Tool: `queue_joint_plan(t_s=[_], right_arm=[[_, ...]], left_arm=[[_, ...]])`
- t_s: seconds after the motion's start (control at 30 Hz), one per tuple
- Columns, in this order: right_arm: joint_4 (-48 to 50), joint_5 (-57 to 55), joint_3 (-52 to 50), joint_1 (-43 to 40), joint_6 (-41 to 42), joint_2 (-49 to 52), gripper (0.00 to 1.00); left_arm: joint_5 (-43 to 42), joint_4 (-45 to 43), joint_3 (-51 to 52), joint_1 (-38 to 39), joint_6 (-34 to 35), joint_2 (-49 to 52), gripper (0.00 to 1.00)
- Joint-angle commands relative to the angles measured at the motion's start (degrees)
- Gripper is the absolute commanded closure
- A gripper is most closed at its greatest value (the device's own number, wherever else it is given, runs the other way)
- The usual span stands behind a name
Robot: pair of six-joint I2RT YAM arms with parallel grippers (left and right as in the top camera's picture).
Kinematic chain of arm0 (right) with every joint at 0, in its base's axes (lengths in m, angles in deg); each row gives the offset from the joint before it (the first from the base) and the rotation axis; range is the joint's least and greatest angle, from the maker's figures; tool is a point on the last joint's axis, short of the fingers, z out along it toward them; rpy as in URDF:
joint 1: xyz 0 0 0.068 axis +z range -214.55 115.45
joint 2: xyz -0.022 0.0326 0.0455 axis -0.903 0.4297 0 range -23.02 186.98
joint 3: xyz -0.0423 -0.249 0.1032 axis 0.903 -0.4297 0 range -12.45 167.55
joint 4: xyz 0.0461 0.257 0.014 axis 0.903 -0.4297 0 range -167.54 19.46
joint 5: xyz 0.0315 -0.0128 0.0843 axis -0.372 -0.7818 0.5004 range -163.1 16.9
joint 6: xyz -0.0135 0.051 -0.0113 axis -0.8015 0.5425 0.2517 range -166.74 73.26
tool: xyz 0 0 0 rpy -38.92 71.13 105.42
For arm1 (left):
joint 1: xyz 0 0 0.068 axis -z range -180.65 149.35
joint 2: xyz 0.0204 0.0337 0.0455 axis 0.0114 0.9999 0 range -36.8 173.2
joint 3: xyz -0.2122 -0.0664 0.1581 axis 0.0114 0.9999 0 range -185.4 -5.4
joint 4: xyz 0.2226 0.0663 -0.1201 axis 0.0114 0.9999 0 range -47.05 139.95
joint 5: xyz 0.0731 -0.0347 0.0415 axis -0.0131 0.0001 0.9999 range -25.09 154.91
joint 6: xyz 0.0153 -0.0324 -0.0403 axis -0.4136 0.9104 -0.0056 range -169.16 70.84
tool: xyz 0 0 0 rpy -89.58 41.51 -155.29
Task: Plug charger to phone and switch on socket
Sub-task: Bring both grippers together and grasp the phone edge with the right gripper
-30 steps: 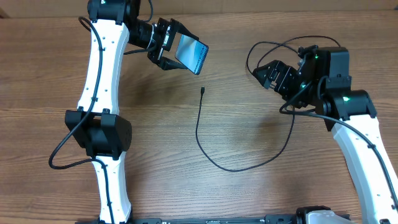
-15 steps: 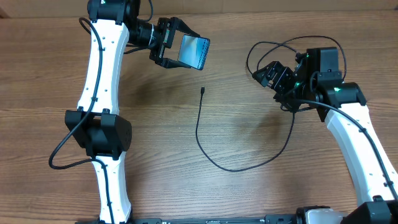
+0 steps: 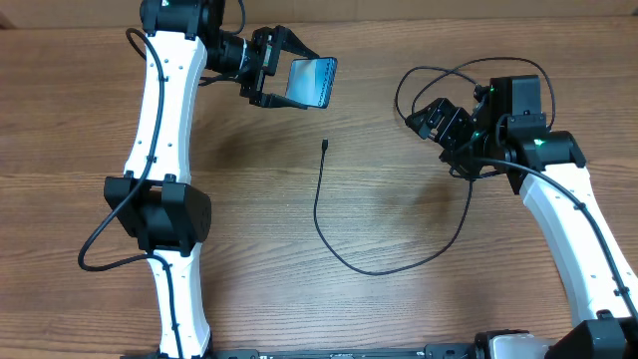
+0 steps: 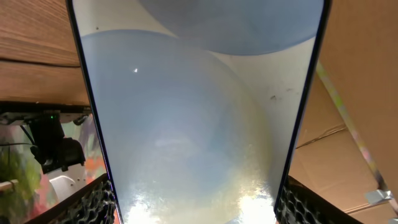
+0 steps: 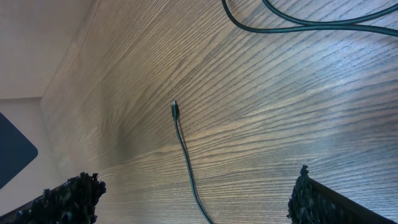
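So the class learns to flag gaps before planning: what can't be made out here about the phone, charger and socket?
Socket: outside all three views.
Charger: overhead, its far end vanishes under the right arm; the right wrist view cuts it at the bottom edge.
Phone: charging port too small overhead; the left wrist frame cuts off both ends, and reflections wash out the screen.

My gripper (image 5: 196, 186) is spread wide, fingers (image 5: 68, 200) down in the 2 bottom corners, nothing pinched between them. The charger (image 5: 181, 146) lies on the wood table (image 5: 298, 112), small tip pointing away from me, lead running back down between my fingers. More black cable (image 5: 292, 23) loops across the top right. Dark flat shape (image 5: 12, 152) at the left edge, can't tell what it is.
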Motion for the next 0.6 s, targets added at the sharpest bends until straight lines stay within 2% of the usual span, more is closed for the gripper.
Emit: queue_joint_plan(t_s=[0.0, 0.33, 0.57], right_arm=[[0.13, -0.57, 1.31, 0.28, 0.2, 0.24, 0.0], [0.15, -0.57, 1.31, 0.28, 0.17, 0.24, 0.0], [0.09, -0.55, 1.31, 0.28, 0.17, 0.24, 0.0]], left_arm=[[-3.02, -0.09, -1.9, -0.31, 2.01, -0.13, 0.44], [-2.05, -0.11, -1.9, -0.31, 1.92, -0.13, 0.39], [8.92, -0.09, -1.9, 1.16, 1.99, -0.13, 0.41]])
